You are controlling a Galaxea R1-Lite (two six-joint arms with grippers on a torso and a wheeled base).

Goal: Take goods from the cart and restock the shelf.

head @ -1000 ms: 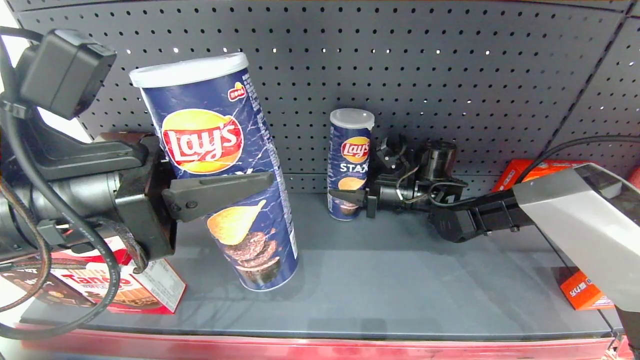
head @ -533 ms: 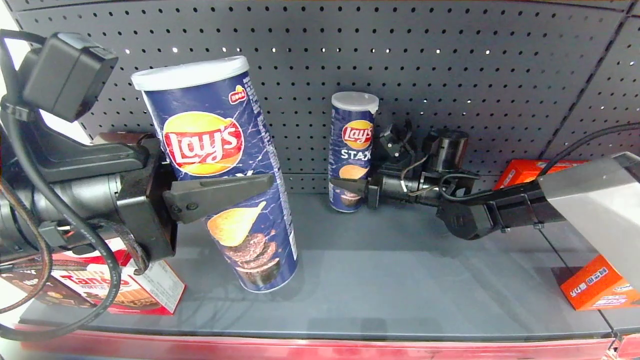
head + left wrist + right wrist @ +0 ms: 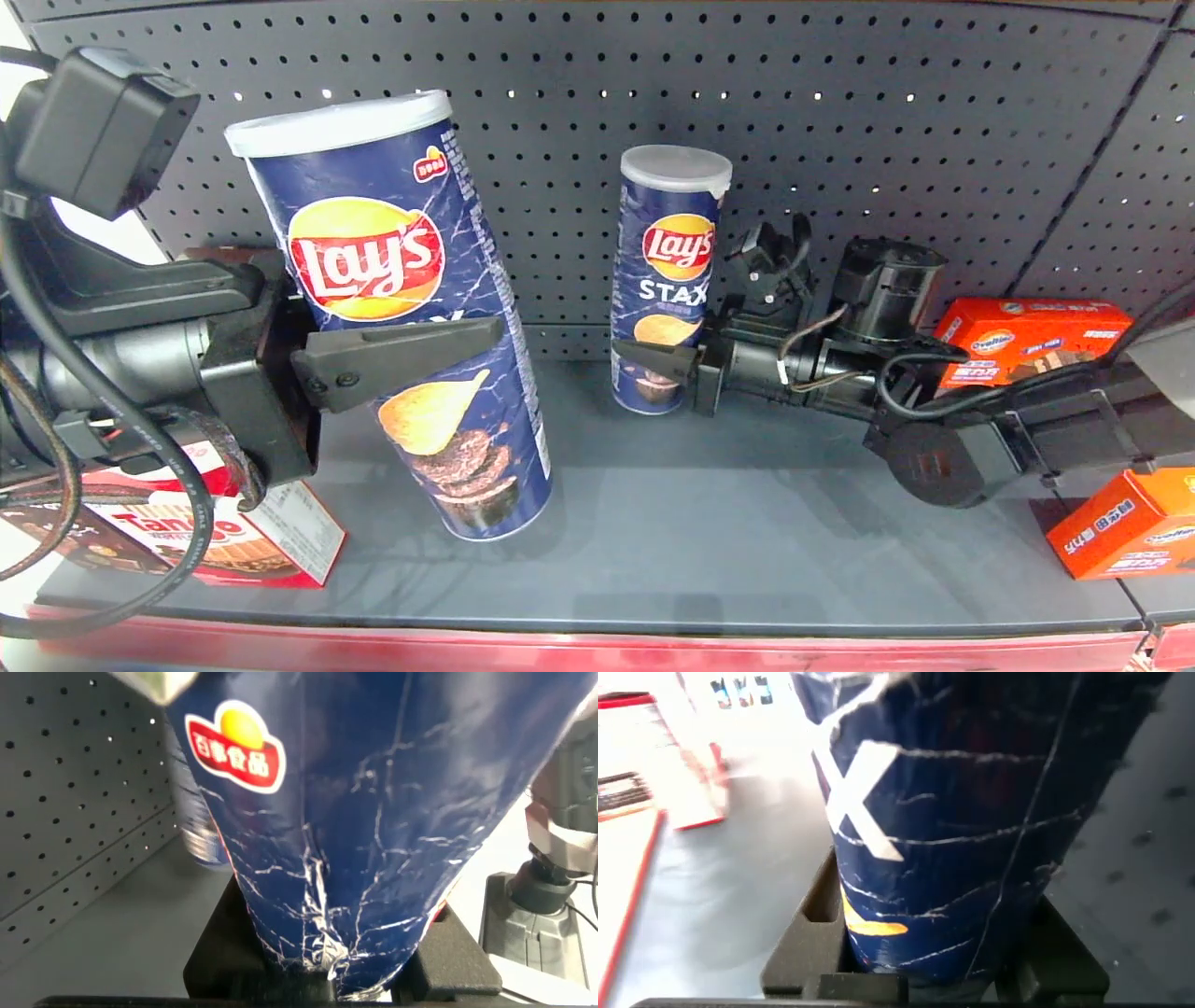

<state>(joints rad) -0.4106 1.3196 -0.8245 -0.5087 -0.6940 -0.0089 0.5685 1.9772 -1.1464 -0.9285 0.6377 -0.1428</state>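
Right hand (image 3: pixel 661 362), pinching small chip can (image 3: pixel 674 252), drew nearer; left hand (image 3: pixel 434 347) pinches tilted large chip can (image 3: pixel 373 252) at shelf (image 3: pixel 747 532).

Grey pegboard wall (image 3: pixel 840 112) behind grey shelf (image 3: pixel 709 532)

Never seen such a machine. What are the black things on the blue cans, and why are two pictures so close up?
This is a two-armed robot stocking a shelf. The wide picture comes from a camera on its head. Each arm ends in a pincer: the left pincer grips the near can, tilted; the right pincer grips the far can by the pegboard. The close pictures come from wrist cameras, each facing its can. A red box and orange boxes lie on the shelf.
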